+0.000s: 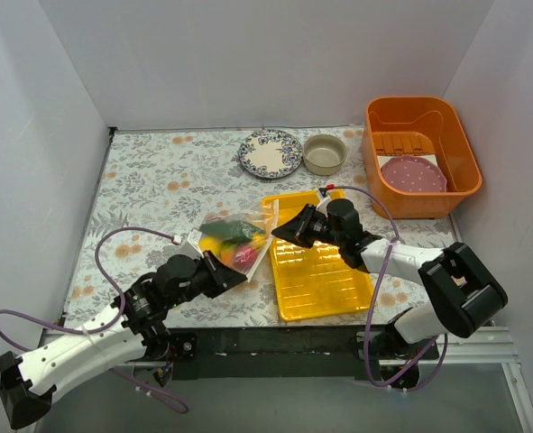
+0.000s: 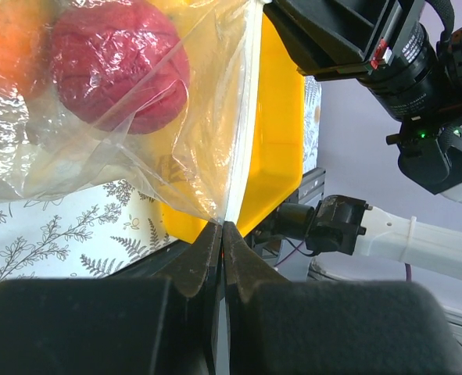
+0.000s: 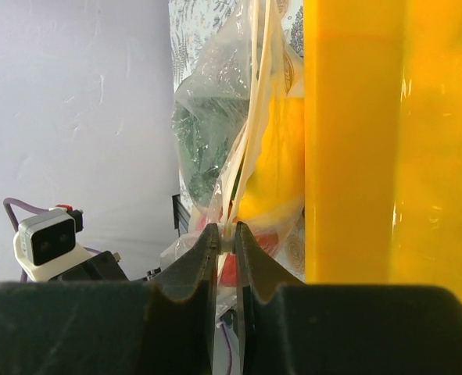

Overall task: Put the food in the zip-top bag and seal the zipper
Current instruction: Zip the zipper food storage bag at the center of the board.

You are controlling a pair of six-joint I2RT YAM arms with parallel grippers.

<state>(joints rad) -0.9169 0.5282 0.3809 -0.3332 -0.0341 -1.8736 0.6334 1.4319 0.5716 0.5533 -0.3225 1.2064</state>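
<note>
- The left tool [image 2: 221, 231] is reaching in from the near left; its jaws are pressing together, pinching the near end of the zipper [image 2: 243, 117] at the corner of the zip-top bag [image 1: 233, 242].
- The zip-top bag is hanging by its zipper edge between the two tools, above the flowered table [image 1: 149, 180], just left of the yellow tray [image 1: 325, 280]; its clear crinkly film is bulging around its contents.
- The food [image 1: 231, 236] is sitting inside the bag; a green piece is lying towards the far side, a yellow piece towards the left, and a red piece towards the near side; the left wrist view is showing the red piece with an orange piece beside it, both behind the film.
- The zipper is running as a pale strip along the bag's right edge, close against the tray's left wall; whether it is pressed closed along its length, I cannot tell.
- A blue-patterned plate [image 1: 271, 153] is sitting at the far side of the table.
- The right tool [image 3: 225, 236] is reaching across the tray's far left corner; its jaws are clamping on the zipper strip towards its far end.
- A beige bowl [image 1: 325, 153] is standing just right of the plate.
- An orange basket [image 1: 372, 144] is standing at the far right, holding a pink dish [image 1: 413, 174].
</note>
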